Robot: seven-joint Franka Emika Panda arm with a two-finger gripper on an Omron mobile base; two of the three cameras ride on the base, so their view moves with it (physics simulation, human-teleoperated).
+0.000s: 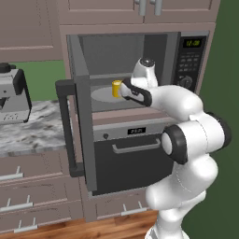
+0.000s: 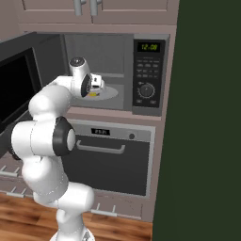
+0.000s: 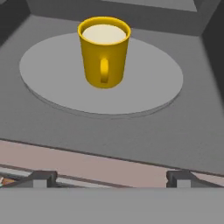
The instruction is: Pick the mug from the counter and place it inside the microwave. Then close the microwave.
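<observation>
One mug (image 3: 104, 51), yellow, stands upright on the turntable (image 3: 52, 83) inside the microwave (image 1: 158, 46); in the hand view it sits at about the middle of the plate, handle turned toward the camera, interior pale; nothing touches it. From the left base view the mug (image 1: 116, 88) shows as a small yellow cylinder just at 9 o'clock of the hand; from the right base view a sliver of yellow (image 2: 93, 94) shows under the hand.

Gripper (image 3: 111, 178): released; the two dark fingertips (image 3: 41, 178) stand wide apart at the bottom of the hand view, at 7 and 5 o'clock, with the mug well clear between and beyond them; nothing is held. The hand sits at the mouth of the cavity, over the front lip.

Microwave door (image 1: 79, 130): swung fully open to the left, its black bar handle (image 1: 67, 128) standing vertical at 9 o'clock of the cavity; the control panel (image 2: 148, 70) with green display, keypad and dial lies at 3 o'clock of the opening.

Oven (image 2: 113, 160) with horizontal handle sits directly below the microwave; counter (image 1: 32, 128), marbled, lies at 9 o'clock of the door, bearing a coffee machine (image 1: 11, 93); drawers (image 1: 28, 186) with silver handles sit under it; cabinets (image 2: 94, 12) hang above.
</observation>
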